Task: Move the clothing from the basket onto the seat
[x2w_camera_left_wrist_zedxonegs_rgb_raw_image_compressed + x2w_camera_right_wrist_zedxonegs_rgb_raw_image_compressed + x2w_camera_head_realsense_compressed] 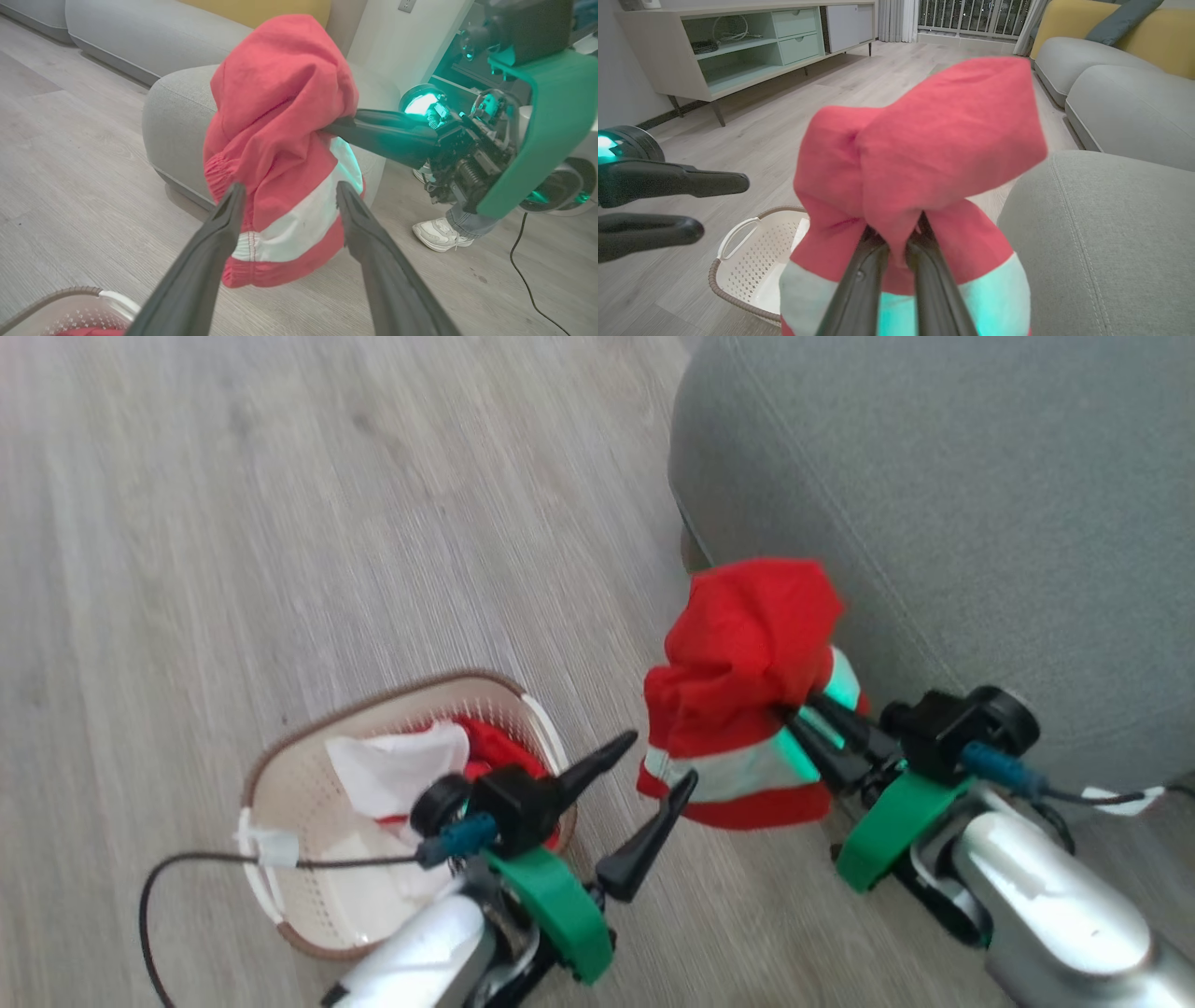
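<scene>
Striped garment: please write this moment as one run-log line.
right end effector: shut on striped garment, in air beside seat | left end effector: open, empty | basket: other clothing inside

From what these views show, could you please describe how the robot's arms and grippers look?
Both match. The left gripper and right gripper each have two long, tapering black fingers. Behind them sits a black round camera housing with a blue plug and thin black cable, then a bright green bracket on a shiny silver forearm.
</scene>
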You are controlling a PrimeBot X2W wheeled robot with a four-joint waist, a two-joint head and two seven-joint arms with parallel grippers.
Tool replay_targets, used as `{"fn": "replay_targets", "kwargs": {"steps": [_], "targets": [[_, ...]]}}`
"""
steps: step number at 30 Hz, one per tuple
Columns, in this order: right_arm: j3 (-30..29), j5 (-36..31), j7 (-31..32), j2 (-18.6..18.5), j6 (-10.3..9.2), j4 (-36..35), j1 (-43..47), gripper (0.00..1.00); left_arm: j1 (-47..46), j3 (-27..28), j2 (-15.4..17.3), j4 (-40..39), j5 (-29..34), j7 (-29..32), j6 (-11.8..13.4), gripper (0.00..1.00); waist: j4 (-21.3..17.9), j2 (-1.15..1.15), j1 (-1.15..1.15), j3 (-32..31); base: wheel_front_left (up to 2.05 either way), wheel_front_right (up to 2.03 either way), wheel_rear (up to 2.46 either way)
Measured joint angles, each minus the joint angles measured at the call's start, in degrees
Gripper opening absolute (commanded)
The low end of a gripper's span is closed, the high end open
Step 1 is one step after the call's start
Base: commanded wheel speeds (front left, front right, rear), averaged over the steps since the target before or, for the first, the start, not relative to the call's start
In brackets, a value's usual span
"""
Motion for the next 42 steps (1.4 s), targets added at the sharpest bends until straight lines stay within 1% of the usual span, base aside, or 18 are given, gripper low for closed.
{"fn": "replay_targets", "kwargs": {"steps": [5,8,12,17,19,21,22,23,25,27,31,35,36,37,38,39,40,42], "targets": [[-6.53,-1.34,0.0,1.69,0.0,0.89,-1.98,0.0,-4.42,0.32,0.56,-1.68,1.72,0.09,0.24,1.0,-0.01,0.0,0.0,5.13,0.0,0.0,0.0],[-13.72,-1.37,0.0,3.34,0.0,1.82,-7.35,0.0,-7.93,0.66,1.62,-3.49,3.2,1.34,0.59,1.0,0.12,0.0,0.0,9.59,0.0,0.0,0.0],[-27.63,-1.33,0.0,4.78,0.0,3.78,-18.7,0.0,-13.97,2.07,3.61,-6.09,5.36,3.18,0.82,1.0,0.61,0.0,0.02,17.04,0.0,0.0,0.0],[-43.64,-5.1,-0.02,3.88,0.0,8.26,-31.86,0.0,-18.99,4.47,6.01,-8.78,6.44,4.01,1.11,1.0,1.97,0.0,0.03,27.36,0.0,0.0,0.0],[-48.89,-7.21,-0.02,2.96,0.0,10.96,-36.75,0.0,-19.72,4.72,7.0,-9.51,7.19,4.02,1.37,1.0,2.75,0.0,0.03,31.42,0.0,0.0,0.0],[-55.4,-7.4,-0.02,2.72,-0.01,14.36,-42.2,0.0,-19.98,5.2,7.65,-10.02,7.55,3.71,1.46,1.0,3.69,0.0,0.02,35.22,0.0,0.0,0.0],[-57.87,-8.28,-0.02,2.15,-0.01,15.99,-44.91,0.0,-19.99,5.34,7.65,-10.32,7.55,3.48,1.52,1.0,4.23,0.0,0.03,37.1,0.0,0.0,0.0],[-57.87,-8.28,-0.02,2.15,-0.01,15.99,-44.91,0.0,-19.99,5.34,7.65,-10.32,7.55,3.48,1.52,1.0,4.23,0.0,0.03,37.1,0.0,0.0,0.0],[-63.21,-9.56,-0.02,1.45,-0.01,18.57,-49.82,0.0,-19.99,5.31,7.48,-10.95,7.54,2.89,1.53,1.0,5.41,-0.01,0.03,40.53,0.0,0.0,0.0],[-67.44,-12.17,-0.03,-0.23,0.0,21.25,-53.81,0.0,-19.98,5.33,7.38,-11.41,7.54,2.35,1.58,1.0,6.76,0.0,0.02,43.77,0.0,0.0,0.0],[-77.91,-16.91,-0.04,-2.5,0.0,26.29,-58.35,0.0,-19.98,6.19,7.37,-12.04,7.53,1.01,2.6,1.0,9.47,-0.01,0.01,49.38,0.0,0.0,0.0],[-86.73,-23.74,-0.04,-2.05,0.0,30.97,-58.5,0.0,-19.9,7.23,8.03,-12.37,7.53,0.42,3.16,1.0,11.75,-0.01,0.01,53.21,0.0,0.0,0.0],[-88.0,-25.43,-0.09,-1.52,0.0,31.45,-58.45,0.16,-19.72,7.44,8.23,-12.38,7.53,0.42,3.32,1.0,12.17,-0.01,0.01,53.8,0.0,0.0,0.0],[-89.11,-26.61,-0.59,-1.08,-0.01,30.98,-58.57,0.38,-19.58,7.62,8.56,-12.41,7.53,0.41,3.55,1.0,12.47,-0.01,0.01,54.28,0.0,0.0,0.0],[-89.38,-27.51,-0.59,-0.99,-0.01,30.58,-58.84,0.5,-19.46,7.77,8.89,-12.47,7.51,0.41,3.61,1.0,12.6,-0.01,-0.01,54.65,0.0,0.0,0.0],[-89.36,-28.21,-0.58,-0.78,-0.01,30.36,-59.09,0.84,-19.42,7.82,9.21,-12.5,7.45,0.41,3.68,1.0,12.52,-0.01,-0.01,54.79,0.0,0.0,0.0],[-89.35,-28.4,-0.59,-0.03,-0.01,29.96,-59.17,1.0,-19.37,7.89,9.56,-12.58,7.45,0.42,3.93,1.0,12.34,-0.01,-0.01,54.74,0.0,0.0,0.0],[-89.08,-28.86,-0.59,1.7,-0.01,29.33,-59.16,1.0,-19.37,8.14,10.03,-12.74,7.45,0.42,4.12,1.0,11.83,0.0,0.0,54.16,0.0,0.0,0.0]]}}
